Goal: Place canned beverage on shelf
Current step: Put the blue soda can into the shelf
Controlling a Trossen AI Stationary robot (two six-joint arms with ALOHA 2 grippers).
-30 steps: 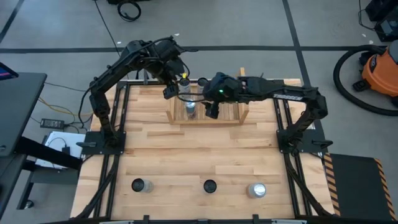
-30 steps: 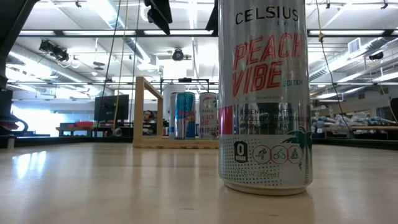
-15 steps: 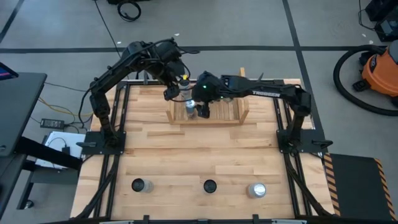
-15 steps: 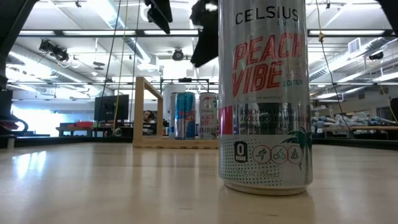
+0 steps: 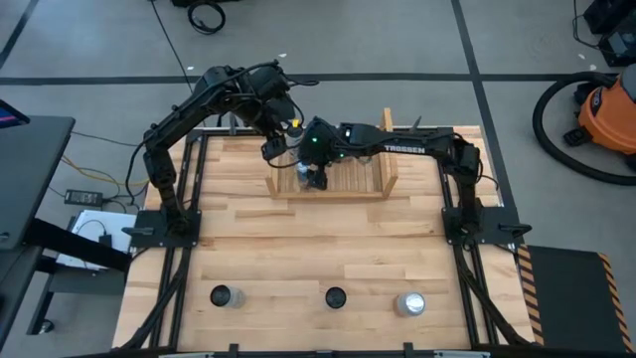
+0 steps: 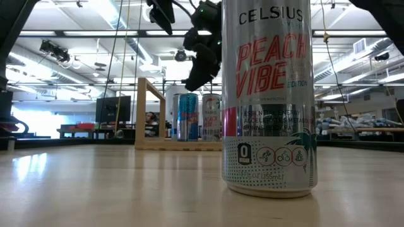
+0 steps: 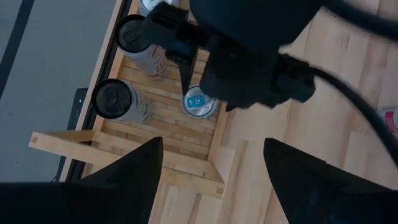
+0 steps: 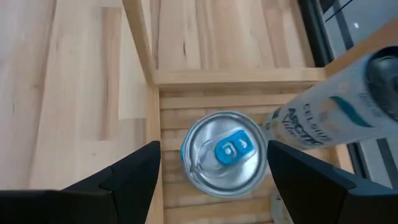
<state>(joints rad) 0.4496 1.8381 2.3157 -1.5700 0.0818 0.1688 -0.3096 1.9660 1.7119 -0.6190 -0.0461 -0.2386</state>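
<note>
The shelf (image 5: 333, 195), a light wooden rack, stands at the table's far side, with cans upright on the slats at its left end. One is a silver can with a blue tab (image 8: 226, 153); a white can (image 8: 336, 106) stands beside it. My right gripper (image 8: 213, 146) hangs open above the blue-tab can (image 7: 200, 102), a finger off each side of it, and shows clear of the can tops in the low view (image 6: 194, 79). My left gripper (image 7: 212, 142) waits open above the shelf's far left corner (image 5: 273, 147). Three more cans stand near the table's front edge.
A Peach Vibe can (image 6: 268, 94) at the front edge fills much of the low view. The front cans stand at the left (image 5: 221, 296), middle (image 5: 335, 296) and right (image 5: 410, 303). The shelf's right half (image 5: 363, 177) has bare slats. The left side board (image 8: 144, 56) rises close to my right gripper.
My right gripper has gone toward the table's left edge and down, from over the shelf's middle to above the blue-tab can at its left end, tipping more steeply downward. The cans have stayed where they were.
</note>
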